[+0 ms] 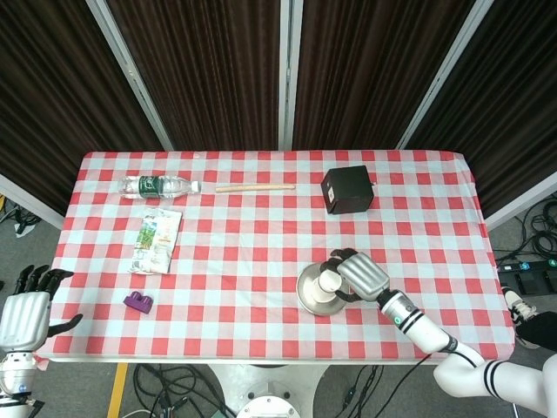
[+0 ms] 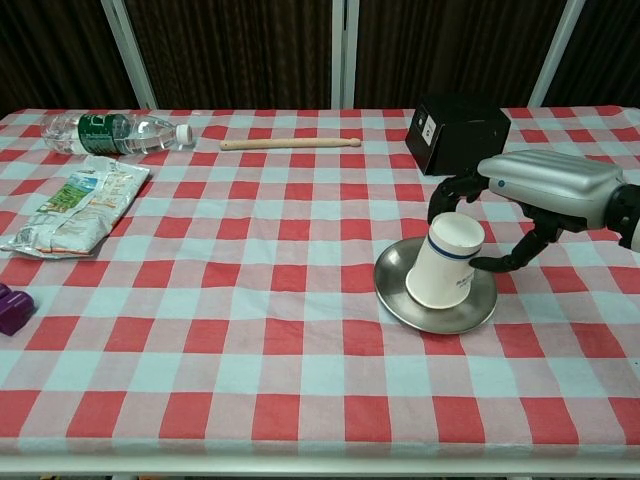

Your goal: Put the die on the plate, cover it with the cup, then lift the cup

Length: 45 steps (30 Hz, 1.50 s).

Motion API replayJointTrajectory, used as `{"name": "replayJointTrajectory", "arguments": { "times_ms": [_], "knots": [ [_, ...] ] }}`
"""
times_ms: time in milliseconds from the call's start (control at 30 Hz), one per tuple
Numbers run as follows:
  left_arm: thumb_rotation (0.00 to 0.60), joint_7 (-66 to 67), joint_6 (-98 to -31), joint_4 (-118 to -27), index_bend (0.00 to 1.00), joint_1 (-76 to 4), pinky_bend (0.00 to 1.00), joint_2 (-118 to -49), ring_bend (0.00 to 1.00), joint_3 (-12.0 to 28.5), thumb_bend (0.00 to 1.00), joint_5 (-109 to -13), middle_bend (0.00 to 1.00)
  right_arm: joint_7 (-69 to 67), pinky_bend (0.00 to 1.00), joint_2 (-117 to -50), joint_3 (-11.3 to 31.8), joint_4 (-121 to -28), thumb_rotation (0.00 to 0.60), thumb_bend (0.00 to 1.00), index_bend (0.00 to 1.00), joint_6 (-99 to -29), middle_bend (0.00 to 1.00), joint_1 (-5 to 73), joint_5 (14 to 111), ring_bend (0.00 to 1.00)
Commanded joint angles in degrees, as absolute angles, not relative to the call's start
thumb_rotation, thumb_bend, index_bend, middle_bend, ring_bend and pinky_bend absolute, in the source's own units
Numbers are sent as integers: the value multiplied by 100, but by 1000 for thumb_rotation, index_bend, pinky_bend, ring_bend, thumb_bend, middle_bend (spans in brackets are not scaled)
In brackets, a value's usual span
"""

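Observation:
A white paper cup [image 2: 450,265] with a blue band stands upside down and tilted on the metal plate [image 2: 400,300], its base leaning to the right. My right hand [image 2: 545,185] grips the cup from the right, fingers over its far side and thumb against its near side. The head view shows the same cup [image 1: 328,283], plate [image 1: 307,300] and right hand [image 1: 361,274]. I see no die; the space under the cup is hidden. My left hand [image 1: 24,313] hangs off the table's front left corner, fingers apart, holding nothing.
A black box [image 2: 455,132] stands just behind the right hand. At the back left lie a water bottle [image 2: 110,130] and a wooden stick [image 2: 290,143]. A snack packet [image 2: 75,205] and a small purple object [image 2: 12,307] lie on the left side.

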<state>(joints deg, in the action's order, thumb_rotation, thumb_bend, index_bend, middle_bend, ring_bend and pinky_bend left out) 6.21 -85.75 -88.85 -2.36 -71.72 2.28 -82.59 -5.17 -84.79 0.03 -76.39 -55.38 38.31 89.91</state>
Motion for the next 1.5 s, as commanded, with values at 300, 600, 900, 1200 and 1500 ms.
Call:
{"name": "replayJointTrajectory", "arguments": {
  "times_ms": [300,600,900,1200,1500],
  "knots": [
    [600,602,-8592,-8873,260,-203,91,-7184,125,218,67,-8239,235,-693,257,-8488,-208,-7675,600,276,490,-5748,406,3829,9375,205],
    [600,599,-8617,-8864,260,-179,91,-7185,125,207,68,-8252,236,-749,257,-8697,-77,-7326,600,277,493,-5711,400,3886,9238,210],
    [600,600,-8588,-8842,260,-207,91,-7199,125,219,67,-8268,235,-839,257,-8648,-149,-7326,600,277,492,-5771,405,3846,9277,210],
    [600,600,-8585,-8863,260,-173,91,-7194,125,207,68,-8220,235,-987,257,-8707,-226,-7262,600,277,492,-5916,391,3888,9497,210],
    [600,608,-8589,-8854,260,-196,91,-7195,125,224,68,-8252,235,-929,257,-8715,-143,-7180,600,277,492,-5788,393,3902,9303,210]
  ]
}}
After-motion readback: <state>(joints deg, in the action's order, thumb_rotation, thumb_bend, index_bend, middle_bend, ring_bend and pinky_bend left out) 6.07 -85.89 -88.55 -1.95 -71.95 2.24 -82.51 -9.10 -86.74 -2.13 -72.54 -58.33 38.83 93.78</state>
